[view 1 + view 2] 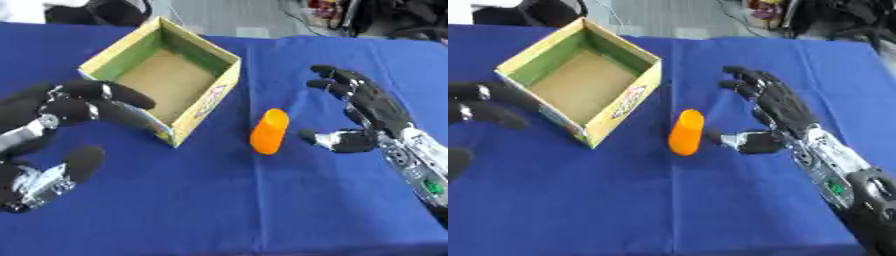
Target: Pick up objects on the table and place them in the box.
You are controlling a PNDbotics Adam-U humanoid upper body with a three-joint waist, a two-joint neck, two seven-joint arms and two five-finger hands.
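While the orange cylinder point(269, 131) is standing beside the box point(223, 85), we are holding both hands, right hand point(776, 112) and left hand point(74, 107), spread open, grasping nothing.

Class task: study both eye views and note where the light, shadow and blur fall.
Left eye view: even, soft light; the orange cylinder shows a pale sheen; the box is shaded inside; left hand edges smear. Right eye view: same soft blur; right hand casts faint shadow on the blue cloth.
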